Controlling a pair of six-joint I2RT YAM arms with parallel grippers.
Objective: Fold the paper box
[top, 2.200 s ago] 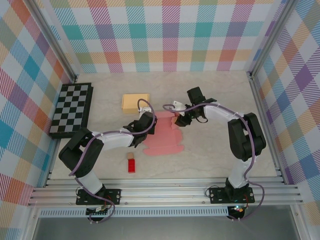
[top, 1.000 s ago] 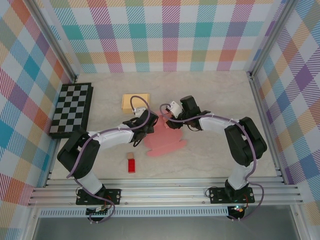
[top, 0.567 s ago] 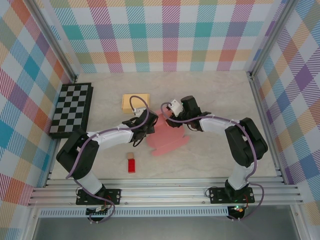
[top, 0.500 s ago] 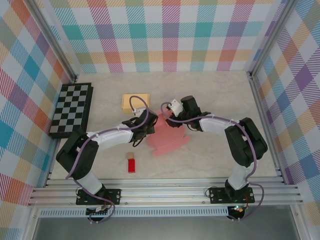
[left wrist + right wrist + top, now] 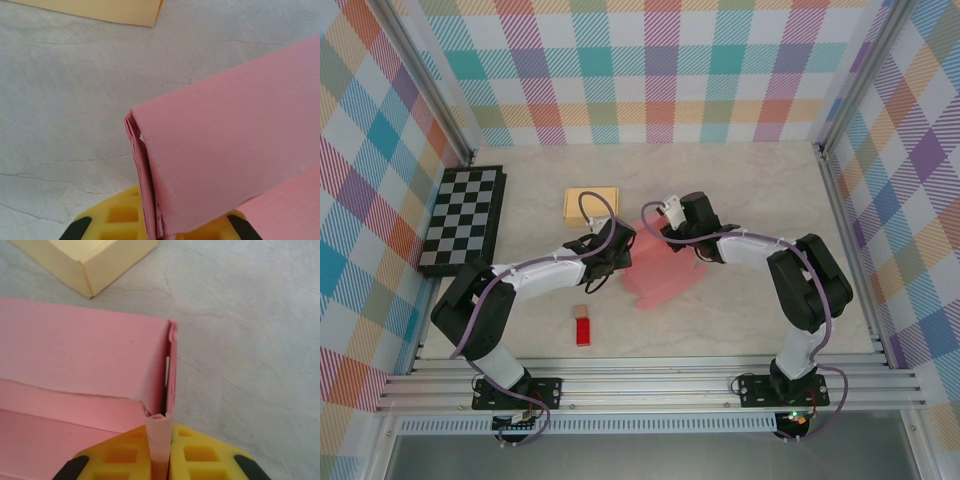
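Observation:
The pink paper box (image 5: 655, 272) is a partly folded sheet in the middle of the table, its far edge raised between both arms. My left gripper (image 5: 618, 243) is shut on the folded left end of that raised wall (image 5: 150, 200), its yellow pads (image 5: 120, 217) on either side of the layers. My right gripper (image 5: 665, 232) is shut on the folded right end of the wall (image 5: 161, 440), pinched between its yellow pads (image 5: 200, 455). The near part of the pink sheet (image 5: 45, 440) lies lower, toward the table.
A finished yellow paper box (image 5: 591, 205) sits just behind the grippers, its corner seen close up (image 5: 90, 262). A checkerboard (image 5: 463, 220) lies at the far left. A small red block (image 5: 583, 331) and a tan cube (image 5: 580, 312) rest near the front.
The right gripper has closed on the right end of the pink wall. The pink sheet has turned a little; the left gripper stays shut on its end.

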